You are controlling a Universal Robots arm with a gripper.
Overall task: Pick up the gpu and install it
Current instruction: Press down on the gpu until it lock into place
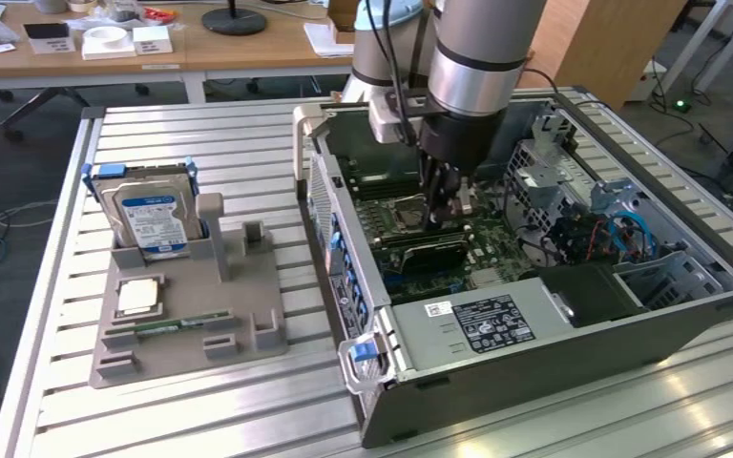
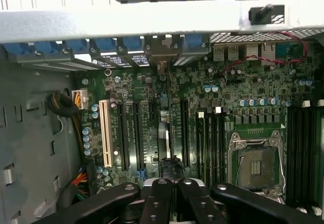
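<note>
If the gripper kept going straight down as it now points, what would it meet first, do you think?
Most likely the top edge of the upright gpu inside the grey computer case; depth is unclear.

gpu [image 2: 162, 139] upright, edge-on over motherboard [image 2: 202, 102]

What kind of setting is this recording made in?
Likely a robotics lab or workshop: an open PC case lies on a slatted metal bench, a grey parts holder carries a hard drive, and cluttered wooden desks stand behind.
</note>
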